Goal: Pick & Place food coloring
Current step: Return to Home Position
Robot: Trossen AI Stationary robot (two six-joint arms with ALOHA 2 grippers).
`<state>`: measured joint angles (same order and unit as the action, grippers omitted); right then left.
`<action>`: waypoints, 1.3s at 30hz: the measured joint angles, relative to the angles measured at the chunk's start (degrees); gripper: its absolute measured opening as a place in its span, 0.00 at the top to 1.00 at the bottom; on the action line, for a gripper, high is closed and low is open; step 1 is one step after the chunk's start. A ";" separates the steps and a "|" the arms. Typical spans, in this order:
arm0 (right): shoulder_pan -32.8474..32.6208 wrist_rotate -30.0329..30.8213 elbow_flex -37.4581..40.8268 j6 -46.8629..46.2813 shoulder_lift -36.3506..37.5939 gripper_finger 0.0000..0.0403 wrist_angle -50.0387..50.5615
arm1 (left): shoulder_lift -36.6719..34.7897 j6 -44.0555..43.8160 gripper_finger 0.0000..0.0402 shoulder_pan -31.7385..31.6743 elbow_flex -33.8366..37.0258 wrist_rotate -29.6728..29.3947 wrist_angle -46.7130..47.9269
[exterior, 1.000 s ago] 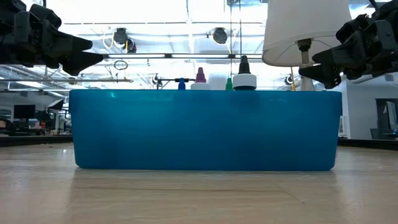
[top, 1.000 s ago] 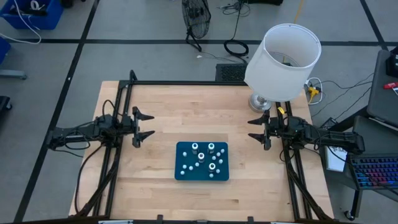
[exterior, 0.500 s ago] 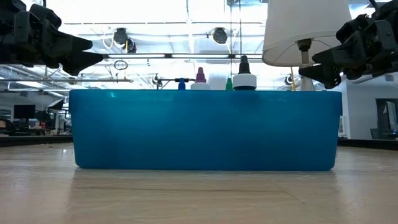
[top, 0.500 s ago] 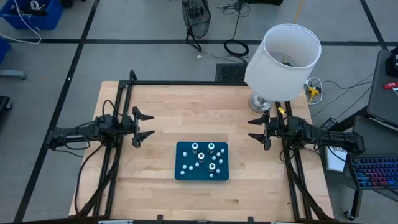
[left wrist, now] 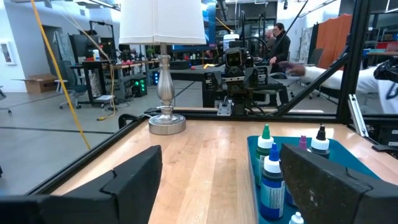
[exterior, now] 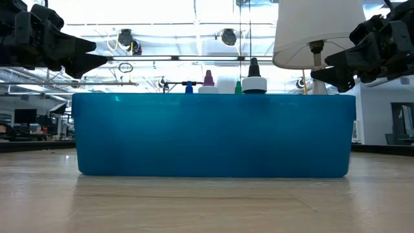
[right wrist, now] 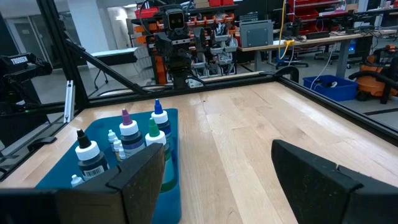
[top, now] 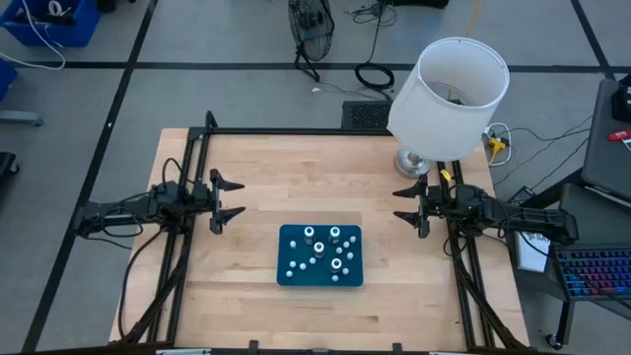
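Several food coloring bottles fill the teal bin, lower centre; left gripper and right gripper flank it, jaws apart and empty; homing should keep clear of it.

The food coloring bottles stand in the tray; lamp behind, to the right.

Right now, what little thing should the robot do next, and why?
Probably just stop and rest. The food coloring bottles are all inside the teal bin, I see none out on the table, and the left gripper and right gripper hang open and empty at the table's two sides, well apart from the bin.
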<state>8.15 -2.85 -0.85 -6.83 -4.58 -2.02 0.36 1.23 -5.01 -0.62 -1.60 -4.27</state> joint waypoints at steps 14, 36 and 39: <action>0.00 0.00 0.00 0.01 0.00 0.30 -0.01 | 0.00 -0.01 0.19 0.00 0.00 0.01 0.00; -0.01 0.00 0.01 0.00 0.02 0.30 -0.02 | 0.00 -0.01 0.20 0.01 0.00 0.01 0.00; 0.00 0.00 0.00 0.00 0.01 0.30 -0.02 | 0.00 -0.02 0.21 0.02 0.00 0.00 0.00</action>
<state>8.15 -2.85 -0.85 -6.83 -4.57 -2.04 0.36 1.21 -5.00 -0.62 -1.59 -4.27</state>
